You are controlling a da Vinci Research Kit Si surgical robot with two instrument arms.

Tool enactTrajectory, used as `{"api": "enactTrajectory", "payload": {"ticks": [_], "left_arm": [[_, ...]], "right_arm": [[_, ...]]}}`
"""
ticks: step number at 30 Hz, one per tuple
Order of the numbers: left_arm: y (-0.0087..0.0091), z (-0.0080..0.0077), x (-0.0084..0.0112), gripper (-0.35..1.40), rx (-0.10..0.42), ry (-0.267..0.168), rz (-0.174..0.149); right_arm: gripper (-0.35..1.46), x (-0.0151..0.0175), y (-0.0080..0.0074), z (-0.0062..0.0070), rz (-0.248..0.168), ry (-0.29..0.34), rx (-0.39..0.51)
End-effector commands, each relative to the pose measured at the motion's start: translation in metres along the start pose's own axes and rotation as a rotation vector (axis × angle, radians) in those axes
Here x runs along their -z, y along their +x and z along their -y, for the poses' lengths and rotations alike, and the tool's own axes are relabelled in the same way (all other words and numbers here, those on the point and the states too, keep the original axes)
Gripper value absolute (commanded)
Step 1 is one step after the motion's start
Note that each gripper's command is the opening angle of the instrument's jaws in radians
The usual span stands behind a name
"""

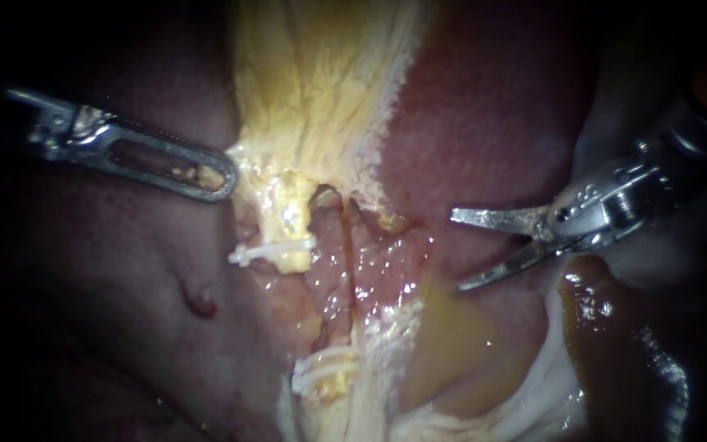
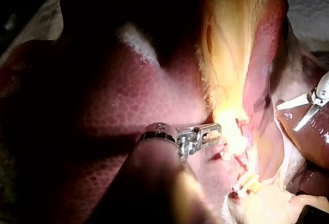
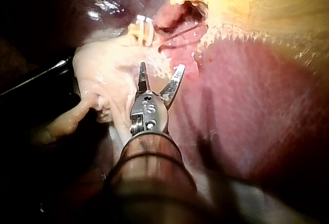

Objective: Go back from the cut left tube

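Right instrument pincer wide, empty, clear of clipped left tube stump. Left instrument pincer clamped on yellow tissue.

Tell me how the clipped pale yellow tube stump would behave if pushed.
Probably floppy: the pale yellow tube stump hangs as a soft strand from ragged yellow tissue. Likely slippery, since wet glints cover the red tissue bed beside it. The white clip sits near its cut end, so a hard push might dislodge it.
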Motion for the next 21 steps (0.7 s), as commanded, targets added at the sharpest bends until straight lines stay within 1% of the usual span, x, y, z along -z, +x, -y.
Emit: {"api": "enactTrajectory", "payload": {"ticks": [1, 4, 11, 13, 17, 21], "left_arm": [[0.0000, -0.0001, -0.0004, -0.35, -0.001, -0.002, 0.001], [0.0001, -0.0004, -0.0020, -0.35, -0.002, 0.001, -0.002], [0.0006, -0.0014, -0.0066, -0.35, -0.008, 0.018, -0.015], [0.0007, -0.0016, -0.0076, -0.35, -0.011, 0.022, -0.019], [0.0014, -0.0021, -0.0088, -0.35, -0.018, 0.027, -0.023], [0.0014, -0.0024, -0.0090, -0.35, -0.019, 0.027, -0.028]], "right_arm": [[1.45, 0.0000, -0.0001, 0.0000, -0.001, 0.001, 0.000], [1.45, 0.0001, -0.0002, 0.0000, -0.001, 0.001, 0.000], [1.45, 0.0001, -0.0006, -0.0002, -0.002, 0.004, 0.007], [1.45, 0.0002, -0.0006, -0.0002, -0.002, 0.004, 0.007], [1.45, 0.0002, -0.0006, -0.0002, -0.002, 0.004, 0.007], [1.45, 0.0002, -0.0006, -0.0002, -0.002, 0.004, 0.007]]}}
